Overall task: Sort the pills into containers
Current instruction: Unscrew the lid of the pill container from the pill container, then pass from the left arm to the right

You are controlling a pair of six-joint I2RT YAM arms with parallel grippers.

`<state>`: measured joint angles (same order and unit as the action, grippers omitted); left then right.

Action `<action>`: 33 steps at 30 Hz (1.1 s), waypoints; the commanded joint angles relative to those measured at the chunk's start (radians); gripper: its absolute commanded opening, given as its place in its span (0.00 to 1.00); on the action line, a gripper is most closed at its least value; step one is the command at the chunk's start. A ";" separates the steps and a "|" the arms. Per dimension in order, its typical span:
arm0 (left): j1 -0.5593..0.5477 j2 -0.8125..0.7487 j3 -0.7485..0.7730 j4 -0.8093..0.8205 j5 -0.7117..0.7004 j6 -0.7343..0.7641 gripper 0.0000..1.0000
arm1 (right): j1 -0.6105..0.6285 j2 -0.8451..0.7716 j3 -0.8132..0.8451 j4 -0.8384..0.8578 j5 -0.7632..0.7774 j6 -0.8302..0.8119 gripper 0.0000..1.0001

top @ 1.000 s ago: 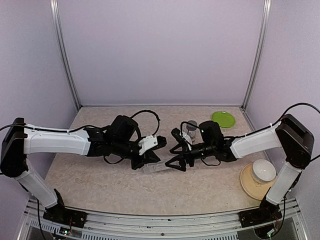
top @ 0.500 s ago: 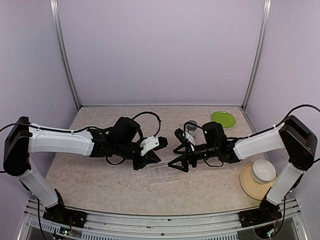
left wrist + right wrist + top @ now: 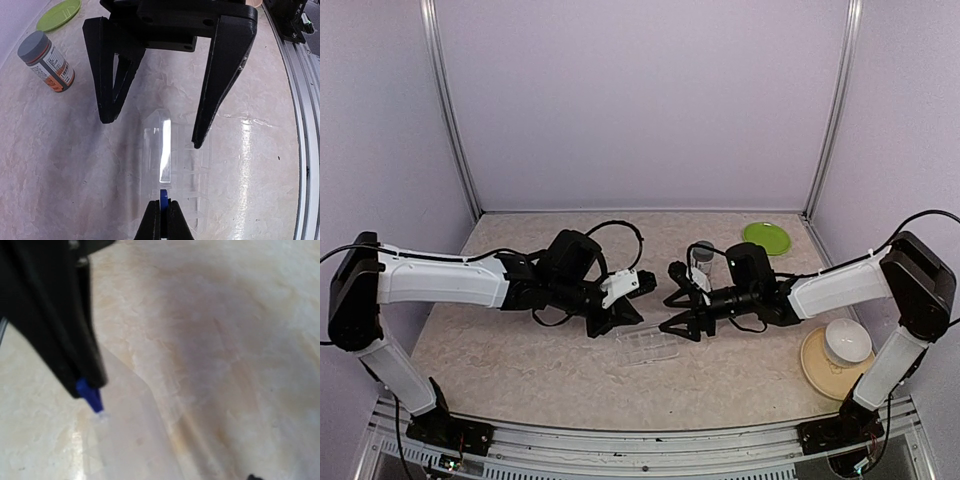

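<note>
Pinching a blue pill (image 3: 163, 195), the left hand (image 3: 162, 210) should centre over a compartment of the pill box (image 3: 197, 165) at 12 o'clock, then release; the right hand (image 3: 151, 132) gapes empty.

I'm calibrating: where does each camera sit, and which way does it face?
Top external: above, behind the robot, looking down at the table; left arm, right arm show.
Left wrist: looks past its shut left claw, pinching a blue pill, toward the open right claw.
Right wrist: faces the left claw; own claw hardly shows.
Wrist views share blue pill, pill box.
</note>
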<state>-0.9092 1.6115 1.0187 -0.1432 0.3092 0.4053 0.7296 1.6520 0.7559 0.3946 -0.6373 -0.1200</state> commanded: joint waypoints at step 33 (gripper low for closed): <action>0.037 -0.002 0.074 -0.069 0.114 0.002 0.00 | 0.077 0.085 0.075 -0.006 0.017 -0.239 0.45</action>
<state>-0.8829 1.6421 1.0721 -0.2184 0.3943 0.4076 0.7971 1.7233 0.8204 0.3439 -0.6060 -0.3588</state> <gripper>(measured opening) 0.022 0.467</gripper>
